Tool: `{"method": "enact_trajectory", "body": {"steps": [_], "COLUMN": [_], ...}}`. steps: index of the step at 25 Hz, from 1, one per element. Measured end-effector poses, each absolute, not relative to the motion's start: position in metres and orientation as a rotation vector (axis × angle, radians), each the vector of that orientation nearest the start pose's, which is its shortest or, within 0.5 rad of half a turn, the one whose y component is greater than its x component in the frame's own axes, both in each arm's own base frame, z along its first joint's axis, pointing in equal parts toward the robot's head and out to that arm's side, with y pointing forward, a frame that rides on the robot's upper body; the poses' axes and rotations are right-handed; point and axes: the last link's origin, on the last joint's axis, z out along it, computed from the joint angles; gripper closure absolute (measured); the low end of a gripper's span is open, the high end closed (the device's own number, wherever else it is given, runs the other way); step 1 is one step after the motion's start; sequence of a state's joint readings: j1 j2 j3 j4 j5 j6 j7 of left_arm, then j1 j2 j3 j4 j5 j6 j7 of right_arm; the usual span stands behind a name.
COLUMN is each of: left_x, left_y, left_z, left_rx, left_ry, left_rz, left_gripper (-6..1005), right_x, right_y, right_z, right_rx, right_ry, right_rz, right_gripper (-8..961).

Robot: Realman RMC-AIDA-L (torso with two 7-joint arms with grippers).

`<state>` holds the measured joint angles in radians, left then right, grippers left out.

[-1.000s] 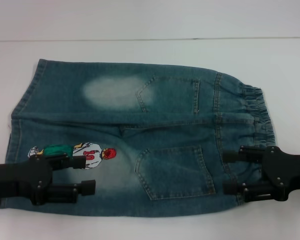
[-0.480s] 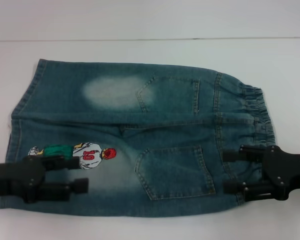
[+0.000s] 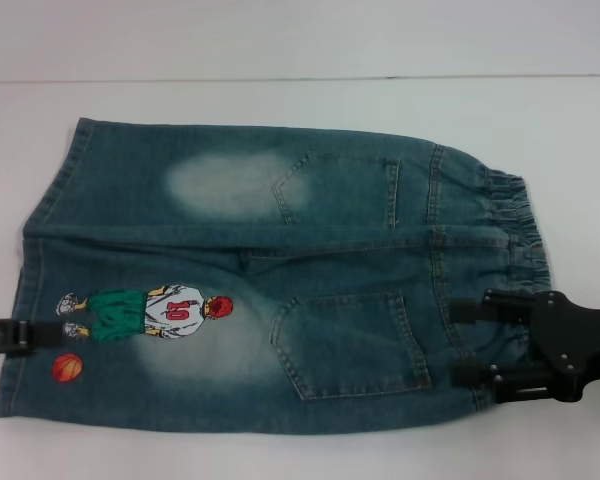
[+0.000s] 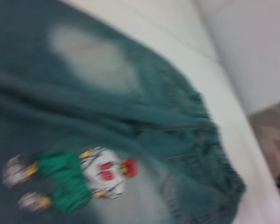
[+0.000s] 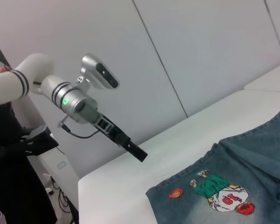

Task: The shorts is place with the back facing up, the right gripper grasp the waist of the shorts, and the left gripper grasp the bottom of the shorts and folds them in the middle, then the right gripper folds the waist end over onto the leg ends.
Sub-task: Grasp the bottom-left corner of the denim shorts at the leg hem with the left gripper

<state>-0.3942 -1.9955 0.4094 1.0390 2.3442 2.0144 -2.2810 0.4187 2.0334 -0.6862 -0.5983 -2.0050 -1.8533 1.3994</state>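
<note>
The shorts lie flat on the white table, back side up, with both patch pockets showing. The waist is at the right end, its ruffled band bunched along that edge. The leg ends run down the left edge as straight stitched hems. A pale bleached patch sits on the far leg, and the basketball-player print is on the near leg, with a small orange ball just nearer than it.

My right gripper is over the near right corner of the shorts, at the near end of the waist. Its two fingers point left and stand apart, open, with denim showing between them; I cannot tell whether they touch the cloth.

My left gripper shows in the head view only as a black tip at the left edge, at the near leg's hem, level with the print. In the right wrist view it hangs above the table on its silver wrist, green ring lit, beyond the hem and clear of the denim. I cannot tell whether its fingers are open or closed.

The left wrist view is blurred but shows the print and the bleached patch.
</note>
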Motion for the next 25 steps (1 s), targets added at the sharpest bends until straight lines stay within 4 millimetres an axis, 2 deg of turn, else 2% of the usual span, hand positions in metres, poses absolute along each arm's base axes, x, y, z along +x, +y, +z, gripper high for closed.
{"method": "enact_trajectory", "body": {"steps": [9, 25], "left_x": [-0.337, -0.35], "left_y": [0.264, 0.27], "left_z": [0.108, 0.096], "left_rx": [-2.167, -2.093], "left_ry": [-1.985, -2.026], "left_rz": [-0.218, -0.037], "left_gripper": [96, 95], "right_x": [0.282, 0.282], "right_y": [0.263, 0.266], "right_z": [0.01, 0.011], "right_rx": [-2.89, -2.874], "right_ry": [0.721, 0.716], "right_rz": [0.905, 0.904], "right_gripper": [42, 41]}}
